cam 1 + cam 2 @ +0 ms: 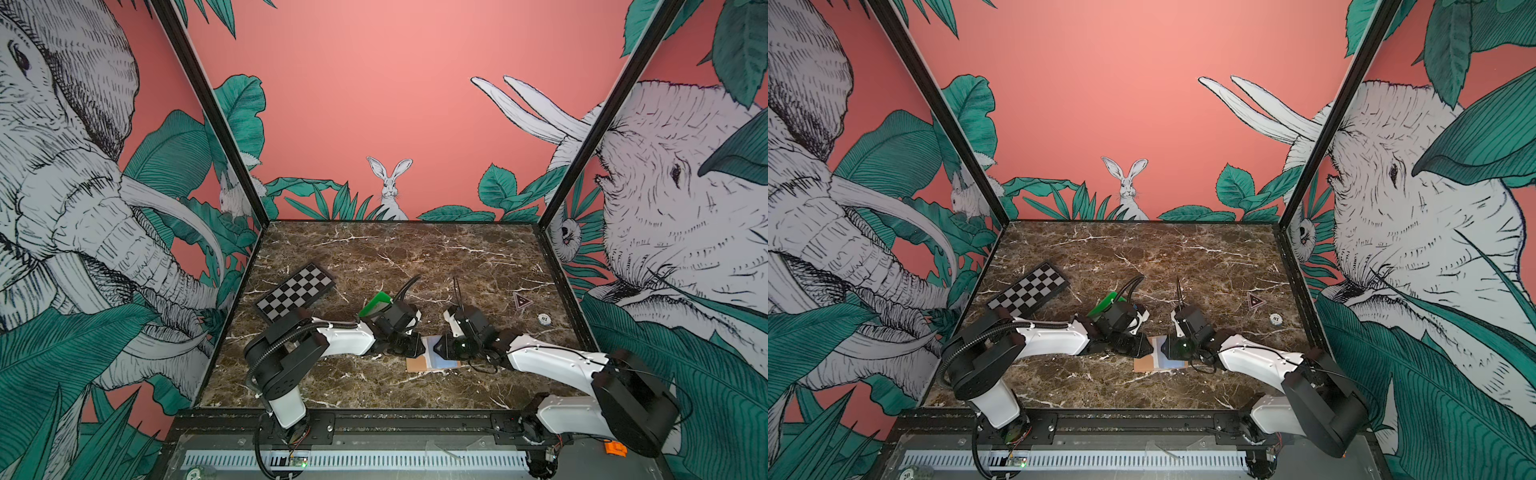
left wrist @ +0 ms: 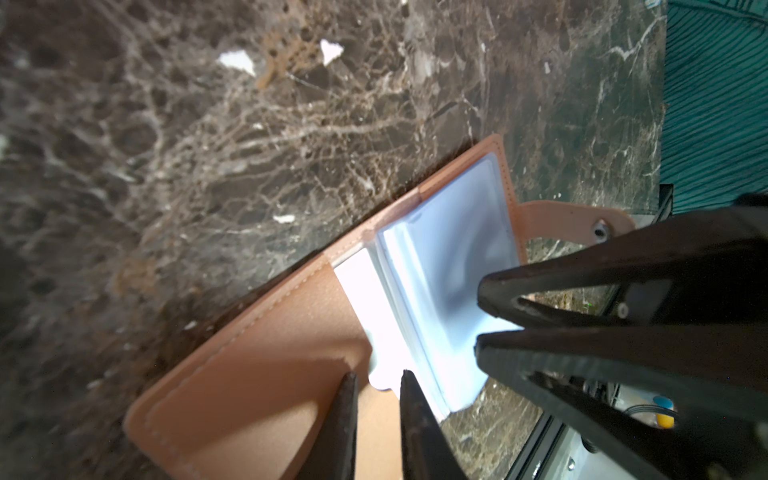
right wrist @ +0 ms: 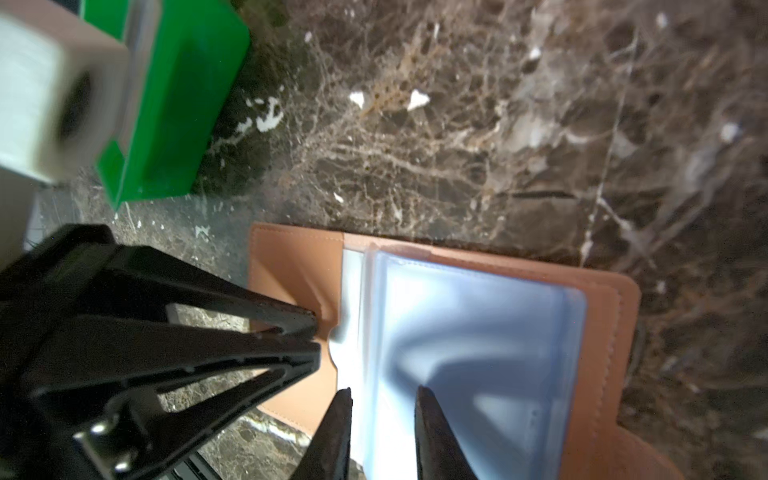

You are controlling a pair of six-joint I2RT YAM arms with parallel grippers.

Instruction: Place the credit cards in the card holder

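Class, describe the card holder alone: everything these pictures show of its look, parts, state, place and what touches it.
The card holder is a tan, leather-like wallet with stitched edges, lying open and flat on the marble table. Pale blue clear sleeves fan from its spine; a strap with a snap juts from one side. The left gripper and the right gripper are both at the sleeves, a white card showing among them.
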